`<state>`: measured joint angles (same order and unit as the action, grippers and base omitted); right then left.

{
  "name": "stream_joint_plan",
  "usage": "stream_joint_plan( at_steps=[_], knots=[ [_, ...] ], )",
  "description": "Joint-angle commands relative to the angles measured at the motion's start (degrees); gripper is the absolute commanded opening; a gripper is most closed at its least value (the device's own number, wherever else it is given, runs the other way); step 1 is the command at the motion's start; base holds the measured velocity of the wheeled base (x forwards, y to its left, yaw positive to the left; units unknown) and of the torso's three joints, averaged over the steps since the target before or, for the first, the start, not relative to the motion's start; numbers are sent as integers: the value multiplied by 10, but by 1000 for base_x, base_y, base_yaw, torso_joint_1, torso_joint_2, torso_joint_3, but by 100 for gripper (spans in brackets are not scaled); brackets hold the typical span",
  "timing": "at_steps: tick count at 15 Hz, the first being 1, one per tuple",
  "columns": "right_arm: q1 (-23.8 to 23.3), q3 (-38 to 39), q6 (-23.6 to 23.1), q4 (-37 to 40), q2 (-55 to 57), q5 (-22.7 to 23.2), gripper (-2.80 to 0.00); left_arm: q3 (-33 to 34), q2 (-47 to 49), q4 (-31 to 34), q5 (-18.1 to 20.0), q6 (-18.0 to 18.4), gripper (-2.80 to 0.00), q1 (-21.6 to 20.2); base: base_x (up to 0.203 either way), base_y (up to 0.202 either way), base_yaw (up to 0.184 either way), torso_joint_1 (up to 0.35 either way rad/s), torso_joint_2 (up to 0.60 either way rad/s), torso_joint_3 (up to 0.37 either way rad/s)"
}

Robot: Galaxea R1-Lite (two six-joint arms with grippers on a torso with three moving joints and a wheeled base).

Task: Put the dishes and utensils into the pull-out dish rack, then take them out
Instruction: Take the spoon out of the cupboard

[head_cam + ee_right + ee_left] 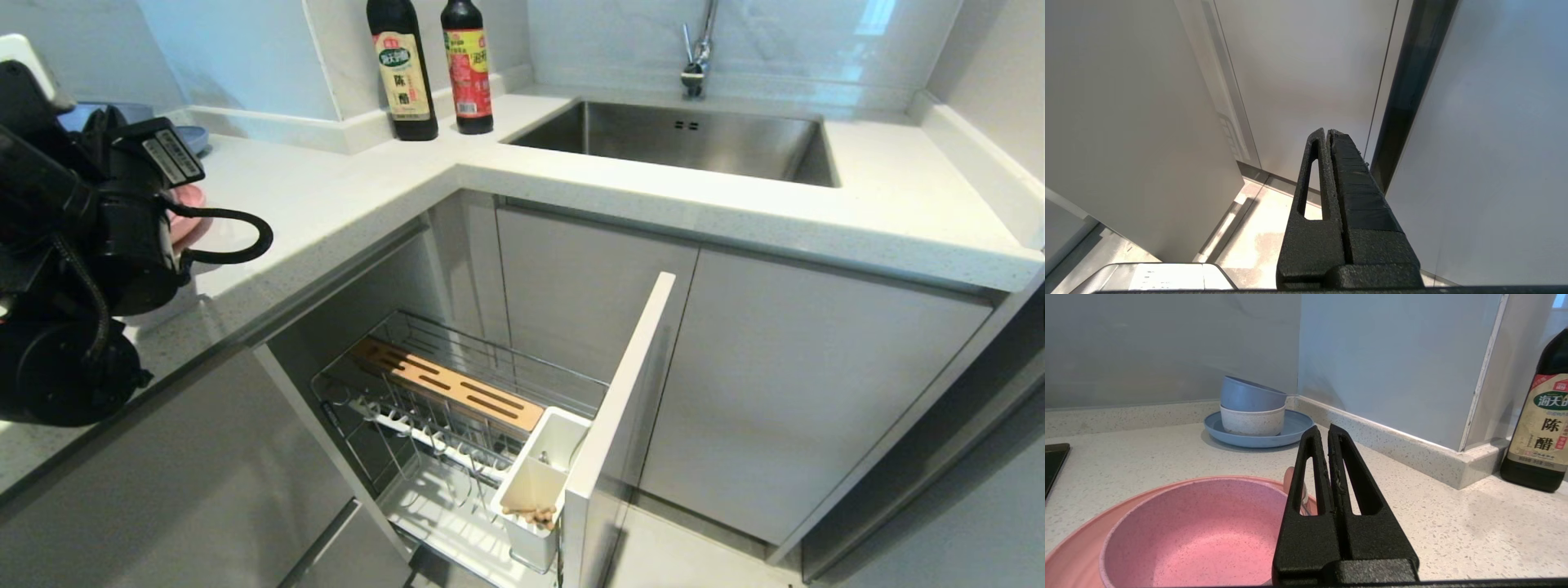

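The left gripper [1327, 430] hung just over the counter [1453, 522] beside the pink bowl [1208, 531], its jaws pressed together on nothing. The bowl sat in the pink plate [1069, 555], and a thin glint of metal behind the near finger may have been the spoon; I could not tell for sure. Chopsticks [532, 515] already stood in the white cup [539, 482] of the rack [457, 408], so loading looked partly done, with the dishes yet to go. The next move, I judged, called for opening the jaws and taking the bowl by its rim, since the plate could not be lifted cleanly with the bowl on it. Farther along the counter a blue plate [1294, 430] with two stacked bowls [1251, 406] stood well clear, and a vinegar bottle [1541, 428] stood off in the corner. The cabinet front [620, 392] and counter edge would hem the way down to the rack. The right gripper [1327, 132], also closed and empty, hung parked low by the cabinets.
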<state>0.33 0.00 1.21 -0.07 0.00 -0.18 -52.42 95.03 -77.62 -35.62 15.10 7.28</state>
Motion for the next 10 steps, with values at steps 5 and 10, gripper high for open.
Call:
stream_joint_plan(
  at_steps=[5,10],
  knots=[
    [0,1,0,0,0,0,-280,-1,11,-8,-8,2,-280,-1,0,0,0,0,0,0],
    [0,1,0,0,0,0,-280,-1,15,-8,-8,2,-280,-1,0,0,0,0,0,0]
  ],
)
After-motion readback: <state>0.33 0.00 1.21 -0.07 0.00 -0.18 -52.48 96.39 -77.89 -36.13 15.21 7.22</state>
